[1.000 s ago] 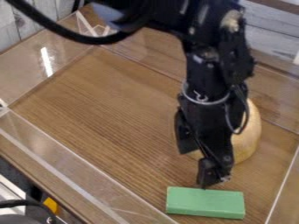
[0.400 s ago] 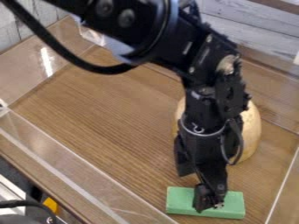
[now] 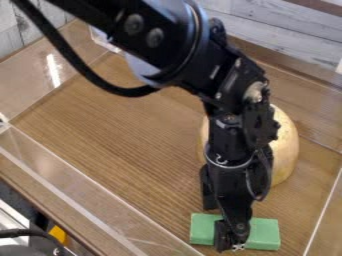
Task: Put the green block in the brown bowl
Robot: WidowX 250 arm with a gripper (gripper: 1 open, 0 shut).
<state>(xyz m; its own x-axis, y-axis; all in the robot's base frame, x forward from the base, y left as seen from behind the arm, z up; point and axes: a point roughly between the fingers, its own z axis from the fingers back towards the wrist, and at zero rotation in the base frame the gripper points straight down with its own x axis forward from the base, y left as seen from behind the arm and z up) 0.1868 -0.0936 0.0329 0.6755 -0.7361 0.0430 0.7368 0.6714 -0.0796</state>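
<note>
Moments earlier poised above the small flat bright green rectangular block (image 3: 235, 232), the black robot gripper (image 3: 233, 238) had dropped straight down onto it, fingers spread wide and nothing yet held; whether the tips touched the block could not be told. That descent put the pick-up within reach, judging by the fingers' place across the block's middle, with closing and lifting not yet done. The block lay flat on the wood-grain tabletop (image 3: 107, 120) near the front edge, unmoved since the earlier frames, its long axis running roughly left to right in the camera view, tilted slightly down to the right. The large rounded tan-brown wooden bowl (image 3: 278, 145) sat just behind it, partly hidden by the arm
</note>
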